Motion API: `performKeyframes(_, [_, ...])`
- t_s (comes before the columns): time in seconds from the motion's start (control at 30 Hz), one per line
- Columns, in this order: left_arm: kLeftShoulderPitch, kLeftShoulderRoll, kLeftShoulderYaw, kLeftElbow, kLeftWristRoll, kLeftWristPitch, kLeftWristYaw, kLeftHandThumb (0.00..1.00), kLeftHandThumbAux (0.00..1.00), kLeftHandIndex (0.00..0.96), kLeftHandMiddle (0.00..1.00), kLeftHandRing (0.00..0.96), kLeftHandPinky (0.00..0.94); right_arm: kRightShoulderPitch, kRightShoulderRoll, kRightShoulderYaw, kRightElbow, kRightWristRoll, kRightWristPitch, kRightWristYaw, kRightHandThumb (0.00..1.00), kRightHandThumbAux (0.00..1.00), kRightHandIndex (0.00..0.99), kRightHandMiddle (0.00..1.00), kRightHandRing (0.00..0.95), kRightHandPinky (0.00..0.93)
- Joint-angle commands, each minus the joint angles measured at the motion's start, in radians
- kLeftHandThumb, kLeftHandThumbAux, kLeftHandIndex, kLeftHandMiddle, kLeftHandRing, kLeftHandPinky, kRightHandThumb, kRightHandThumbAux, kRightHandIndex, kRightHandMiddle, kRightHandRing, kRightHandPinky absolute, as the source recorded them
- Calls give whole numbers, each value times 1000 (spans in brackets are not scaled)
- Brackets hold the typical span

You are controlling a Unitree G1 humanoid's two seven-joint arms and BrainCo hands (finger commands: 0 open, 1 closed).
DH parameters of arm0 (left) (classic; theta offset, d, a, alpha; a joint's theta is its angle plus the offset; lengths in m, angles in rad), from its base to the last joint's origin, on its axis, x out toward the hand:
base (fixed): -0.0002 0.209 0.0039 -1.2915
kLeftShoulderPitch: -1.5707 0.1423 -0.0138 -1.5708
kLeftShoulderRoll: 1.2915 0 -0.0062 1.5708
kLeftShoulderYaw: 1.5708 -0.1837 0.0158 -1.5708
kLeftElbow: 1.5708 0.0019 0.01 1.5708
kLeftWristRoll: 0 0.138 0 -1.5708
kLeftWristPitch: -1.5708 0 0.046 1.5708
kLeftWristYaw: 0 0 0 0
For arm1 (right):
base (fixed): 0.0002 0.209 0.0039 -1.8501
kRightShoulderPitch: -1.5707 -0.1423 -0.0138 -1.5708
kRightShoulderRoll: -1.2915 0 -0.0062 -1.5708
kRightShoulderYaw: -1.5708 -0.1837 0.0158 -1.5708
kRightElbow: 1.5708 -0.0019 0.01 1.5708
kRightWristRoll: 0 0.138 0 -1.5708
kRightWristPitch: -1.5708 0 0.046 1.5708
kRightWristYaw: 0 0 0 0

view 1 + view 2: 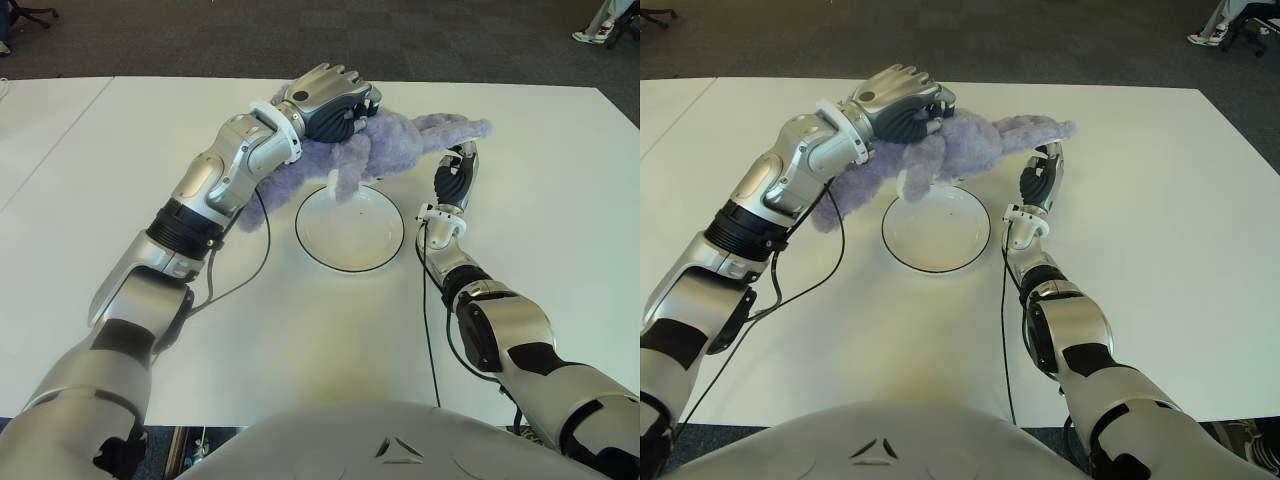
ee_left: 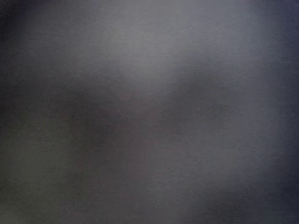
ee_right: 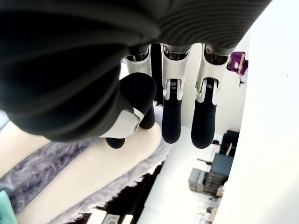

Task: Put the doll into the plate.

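Note:
A fuzzy purple doll (image 1: 385, 145) hangs just past the far rim of the white round plate (image 1: 350, 245), one leg dangling over that rim. My left hand (image 1: 328, 100) is shut on the doll's body from above. Something pressed against the lens blacks out the left wrist view. My right hand (image 1: 455, 175) shows to the right of the plate, below the doll's outstretched limb. In the right wrist view its thumb and one finger pinch the end of that limb, the other fingers (image 3: 170, 116) straight, with the purple fur (image 3: 70, 186) close beside them.
The white table (image 1: 560, 230) stretches wide on both sides of the plate. Black cables (image 1: 262, 240) trail from both arms across it. A second table (image 1: 40, 120) adjoins on the left. Dark carpet lies beyond, with a person's shoes (image 1: 590, 35) far right.

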Motion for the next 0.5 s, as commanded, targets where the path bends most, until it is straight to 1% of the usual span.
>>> performKeyframes(0.03, [53, -23, -11, 16, -3, -5, 8, 756, 690, 444, 826, 825, 758, 75, 26, 7, 38, -5, 10, -8, 1000, 742, 332, 209, 284, 423])
performKeyframes(0.2, [79, -46, -11, 20, 0, 5, 14, 757, 690, 444, 831, 828, 753, 77, 24, 6, 37, -6, 5, -8, 1000, 742, 335, 214, 283, 423])
performKeyframes(0.37, [116, -85, -11, 45, 2, 20, 51, 756, 691, 444, 833, 828, 753, 78, 22, 5, 36, -4, 1, -7, 1000, 742, 328, 213, 281, 424])
performKeyframes(0.5, [147, -110, -10, 71, -2, 21, 89, 756, 691, 443, 833, 829, 776, 81, 21, 3, 36, -2, 0, -3, 1000, 742, 325, 209, 283, 423])
